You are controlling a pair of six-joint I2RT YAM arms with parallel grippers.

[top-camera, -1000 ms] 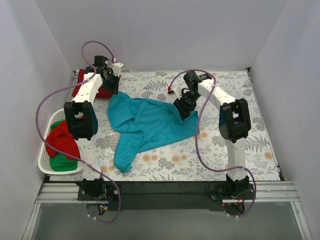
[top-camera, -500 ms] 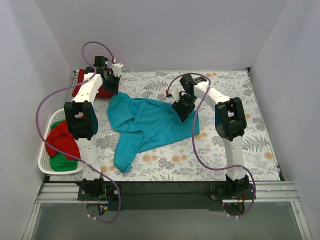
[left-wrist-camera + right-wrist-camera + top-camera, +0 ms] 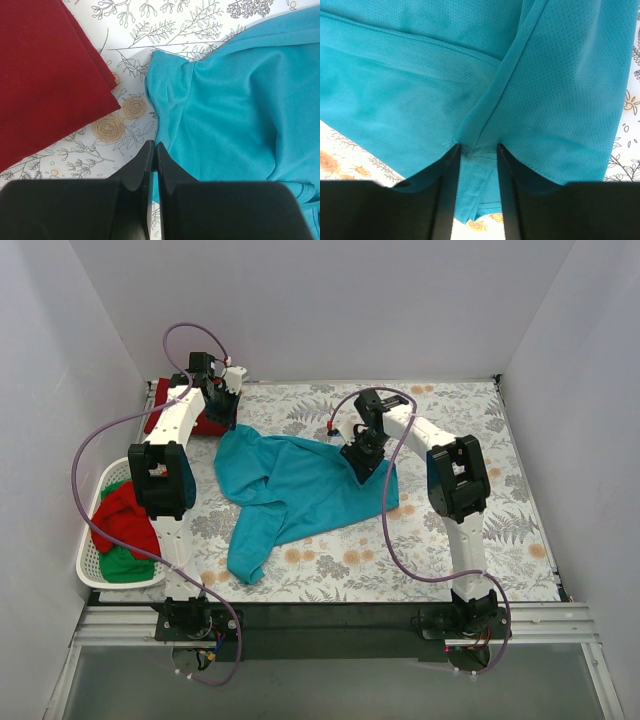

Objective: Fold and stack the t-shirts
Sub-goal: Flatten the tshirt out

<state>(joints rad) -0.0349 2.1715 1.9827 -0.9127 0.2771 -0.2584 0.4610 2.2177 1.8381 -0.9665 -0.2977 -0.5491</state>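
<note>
One floral tablecloth (image 3: 500,440) covers the whole table. The teal t-shirt (image 3: 300,490) lies spread and rumpled across its centre, with one long lobe trailing toward the lower left.

The right arm (image 3: 455,480) rises from its base at the bottom right. It bends at the elbow and reaches up and left, wrist tipped down over the shirt's right edge. The left arm (image 3: 160,475) stands nearly straight up the left side of the frame, its wrist folded over at the top left by the shirt's upper corner.

The white laundry basket (image 3: 85,560) sits at the left edge, holding a crumpled red t-shirt (image 3: 122,520) above a green t-shirt (image 3: 125,565). A folded dark red t-shirt (image 3: 208,425) lies flat in the upper left corner, partly behind the left arm. In the left wrist view it lies just beside the teal cloth without touching it.

The right gripper (image 3: 476,147) is closing around a raised fold of the teal shirt at a seam, its fingers still apart. The left gripper (image 3: 153,145) has its fingers pressed together, tips over the teal shirt's edge and pinching it.
</note>
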